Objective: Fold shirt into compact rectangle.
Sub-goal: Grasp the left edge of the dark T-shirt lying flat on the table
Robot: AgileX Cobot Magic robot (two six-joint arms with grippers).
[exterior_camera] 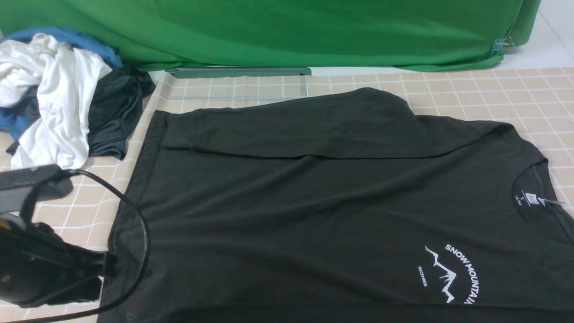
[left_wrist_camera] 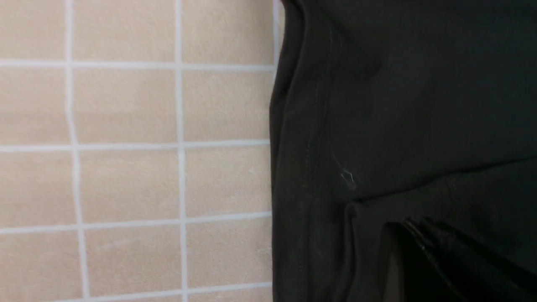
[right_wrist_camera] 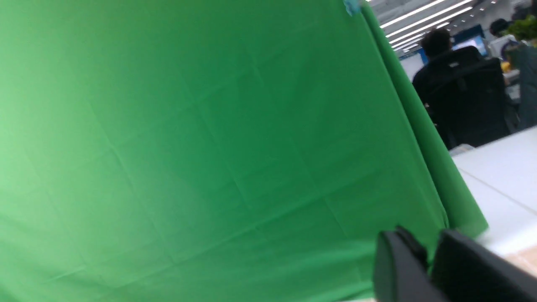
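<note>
1. As it lies flat on the checked tablecloth (exterior_camera: 493, 94), the shirt (exterior_camera: 314, 202) fills the middle of the front view. Its hem is toward the robot's left. The collar and neck tag (exterior_camera: 531, 199) are toward its right, and the chest print (exterior_camera: 453, 273) faces up. It is spread this way, I judge, so that its edges can be reached for folding.
2. Far sleeve (exterior_camera: 291, 130): laid across the body along the far edge. I judge this a first fold made, with the body not yet doubled over.
3. Left gripper (exterior_camera: 105, 264) (left_wrist_camera: 413, 228): low at the near hem corner, jaws closed. The left wrist view shows it over dark cloth beside the stitched hem. I cannot tell whether any cloth is nipped between the jaws. It is probably placed there to take up the hem.
4. Right gripper (right_wrist_camera: 428, 241): absent from the front view, raised and facing the green backdrop (right_wrist_camera: 209, 147). Its jaws are a narrow slit apart with nothing between them. It is moving, clear of the cloth.
5. Spare garments: white garment (exterior_camera: 58, 98), smaller dark garment (exterior_camera: 114, 112) and blue cloth (exterior_camera: 67, 36), heaped at the far left near the shirt's far hem corner, off the working area.
6. Cable (exterior_camera: 141, 233): loops over the hem and could drag it.
</note>
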